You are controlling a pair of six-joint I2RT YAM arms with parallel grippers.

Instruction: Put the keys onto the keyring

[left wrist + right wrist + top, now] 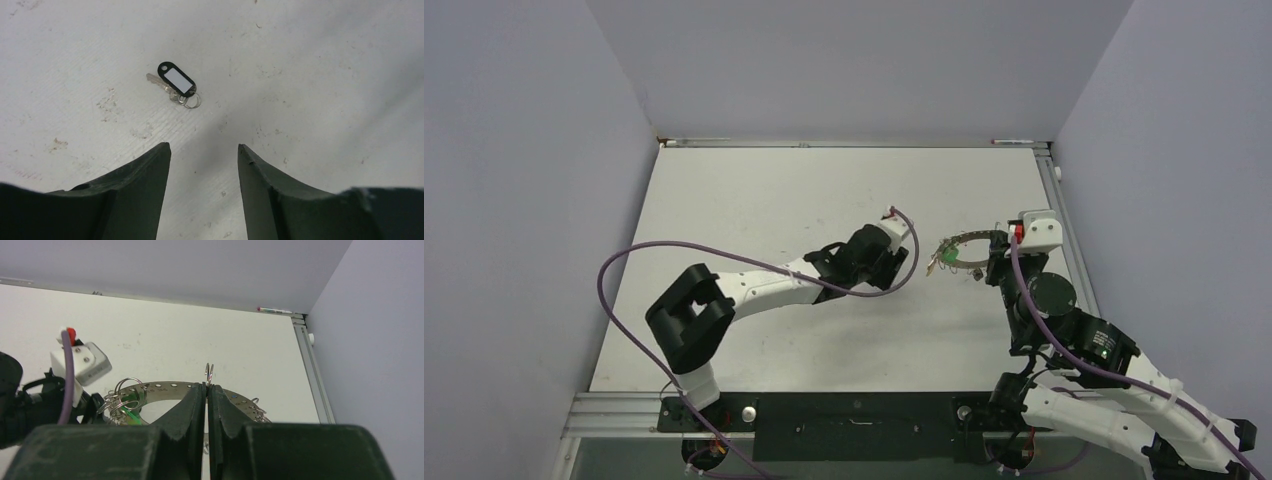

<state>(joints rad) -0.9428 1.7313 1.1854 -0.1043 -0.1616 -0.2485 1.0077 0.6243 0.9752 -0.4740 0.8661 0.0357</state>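
Top external: scuffed white tabletop (774,190), lilac walls (854,60). Clamped flat grey metal keyring (964,238) near right edge with right gripper (206,387); spread left gripper (204,146) wide above black-tagged metal key (176,82).

No legible text anywhere, white insert of the black key tag (179,80) lying on the worktop (300,75) plain, tiny stamped marks beside the holes along the keyring (167,387) rim too small to read

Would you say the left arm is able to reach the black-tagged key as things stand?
Probably yes: the left gripper is open, and the key lies alone on the table ahead of it, with nothing between.
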